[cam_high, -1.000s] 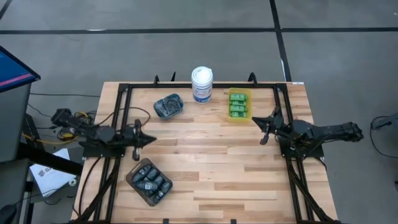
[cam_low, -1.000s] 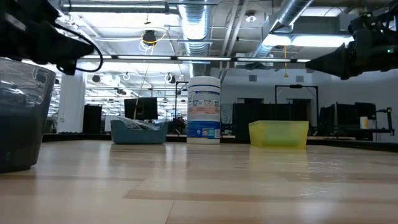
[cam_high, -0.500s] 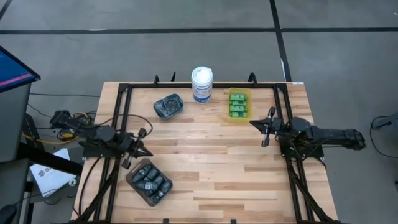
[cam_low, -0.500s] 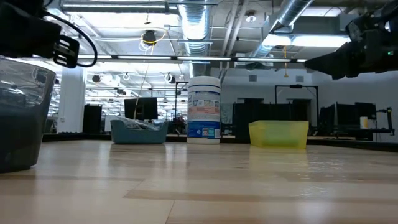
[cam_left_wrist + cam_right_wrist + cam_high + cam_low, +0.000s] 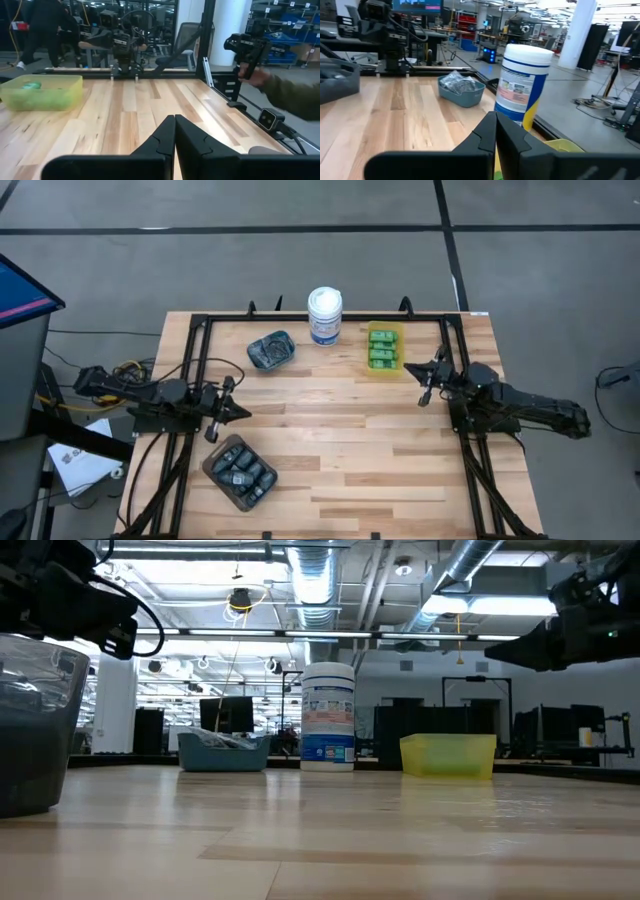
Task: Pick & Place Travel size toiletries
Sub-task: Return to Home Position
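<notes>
Left claw (image 5: 232, 410) closed — right claw (image 5: 425, 383) closed, above table (image 5: 340, 442).

High looks straight down, low level across — both share canister (image 5: 324, 315).

Floor: grey concrete (image 5: 300, 260) lay all round the table; dark straight lines (image 5: 447, 230) crossed it
Table: a light wood plank top (image 5: 340, 450); black frame rails (image 5: 300, 317) ran along its edges
Ceiling: bare silver ducts (image 5: 315, 580) and a wide pipe (image 5: 470, 565) ran overhead; bright strip lights (image 5: 190, 552) hung among them
Pillars: a white column (image 5: 580, 30) rose beyond the table in the right wrist view; a second white column (image 5: 225, 20) stood in the left wrist view
Furniture: an office chair (image 5: 186, 40) stood past the table's end; dark monitors (image 5: 225, 712) sat far back; shelving (image 5: 285, 25) held blue bins
Left side: a monitor with a blue and pink screen; papers (image 5: 80, 460) and cables (image 5: 125, 368) lay beside it
</notes>
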Available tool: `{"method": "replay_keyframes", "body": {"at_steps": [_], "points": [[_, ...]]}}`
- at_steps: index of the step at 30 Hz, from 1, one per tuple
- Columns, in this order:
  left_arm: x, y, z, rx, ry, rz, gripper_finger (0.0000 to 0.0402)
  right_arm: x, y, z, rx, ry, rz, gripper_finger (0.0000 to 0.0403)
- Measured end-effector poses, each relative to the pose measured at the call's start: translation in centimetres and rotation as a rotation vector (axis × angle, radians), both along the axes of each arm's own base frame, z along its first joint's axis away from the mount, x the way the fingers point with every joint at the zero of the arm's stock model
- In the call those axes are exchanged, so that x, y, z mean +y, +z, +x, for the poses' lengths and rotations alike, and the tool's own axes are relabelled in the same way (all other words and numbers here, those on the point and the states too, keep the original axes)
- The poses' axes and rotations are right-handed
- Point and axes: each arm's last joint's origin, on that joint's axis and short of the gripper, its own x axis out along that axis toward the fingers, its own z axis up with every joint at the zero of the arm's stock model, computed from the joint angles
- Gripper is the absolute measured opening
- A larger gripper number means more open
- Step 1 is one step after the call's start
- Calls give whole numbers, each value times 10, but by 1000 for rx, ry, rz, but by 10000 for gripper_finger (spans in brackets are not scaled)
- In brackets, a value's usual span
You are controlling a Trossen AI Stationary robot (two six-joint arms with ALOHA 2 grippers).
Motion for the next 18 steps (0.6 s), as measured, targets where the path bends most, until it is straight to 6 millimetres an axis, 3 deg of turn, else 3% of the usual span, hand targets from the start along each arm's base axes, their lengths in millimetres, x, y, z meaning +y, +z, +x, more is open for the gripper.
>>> {"method": "replay_keyframes", "body": {"at_steps": [18], "points": [[0,1,0,-9,0,0,6,-1,0,0,-1,-15,0,0]]}}
